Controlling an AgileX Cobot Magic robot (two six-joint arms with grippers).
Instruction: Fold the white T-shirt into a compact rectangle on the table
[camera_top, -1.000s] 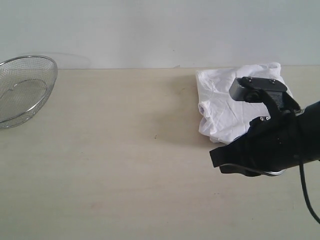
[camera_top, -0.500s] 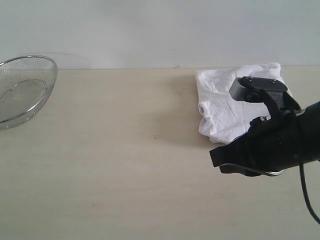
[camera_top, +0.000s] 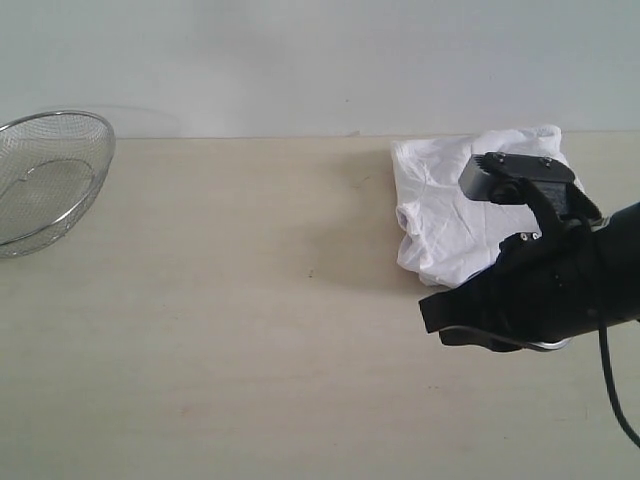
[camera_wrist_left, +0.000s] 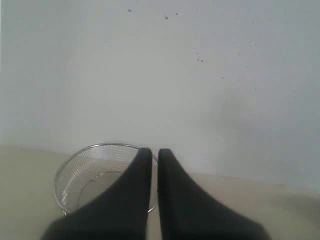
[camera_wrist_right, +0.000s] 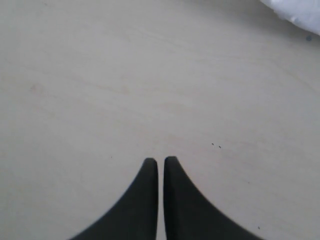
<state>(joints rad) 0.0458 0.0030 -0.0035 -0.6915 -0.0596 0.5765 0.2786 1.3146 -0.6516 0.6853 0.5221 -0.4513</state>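
The white T-shirt (camera_top: 445, 215) was seen lying in a compact, folded bundle on the far right side of the counter (camera_top: 250, 340), close to its back edge. It was already a roughly neat rectangle.

The right end effector (camera_wrist_right: 160, 160) was shut tight with nothing in it. It was held over bare counter, near the edge of the shirt. The left end effector (camera_wrist_left: 150, 150) was shut and empty too. It was pointed toward the wire basket (camera_wrist_left: 82, 172), well apart from the shirt.

Drawing the arms back from the shirt was judged to be the step in hand. To do it well, the right end effector should be kept clear of the cloth and drawn back. No layer should be pinched, so the folded shirt could be left as it lay and not dragged along.
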